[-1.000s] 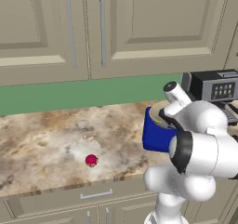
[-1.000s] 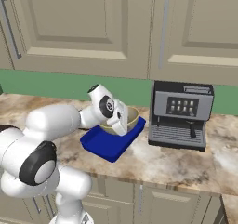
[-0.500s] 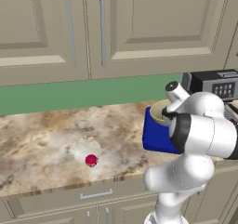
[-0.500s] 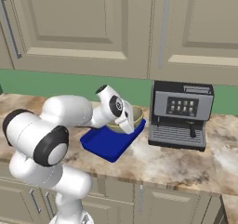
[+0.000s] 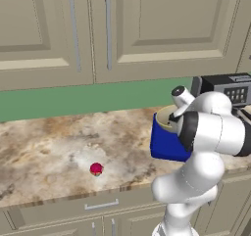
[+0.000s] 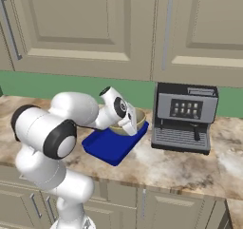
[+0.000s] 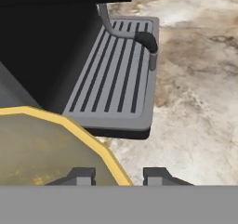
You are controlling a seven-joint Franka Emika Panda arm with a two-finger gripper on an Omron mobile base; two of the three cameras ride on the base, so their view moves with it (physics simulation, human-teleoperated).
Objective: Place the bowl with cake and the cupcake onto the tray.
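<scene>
Bowl with cake [image 6: 136,120] sits over the far corner of the blue tray [image 6: 113,146], its olive-tan rim partly hidden behind the white wrist in the right base view; whether its base touches the tray cannot be told. In the hand view the bowl's yellow-edged rim [image 7: 69,125] crosses the lower left, and the fingers [image 7: 119,176] straddle that rim, one dark tip on the inside of the bowl and one outside, drawn narrow and gripping the bowl's wall. In the right base view the fingers [image 6: 129,128] point down at the bowl's near edge.

From the left base view the tray [image 5: 164,144] lies on the marbled desk [image 5: 54,147] at about 3 o'clock from the cupcake [image 5: 96,169], well apart from it. The cupcake stands alone on the desk near its front edge, at about 8 o'clock from the tray.

A black and grey coffee machine [image 6: 185,119] stands just beside the tray, at its 3 o'clock in the right base view; its ribbed drip grate [image 7: 116,74] and dark steam wand [image 7: 139,37] show beyond the bowl in the hand view.
</scene>
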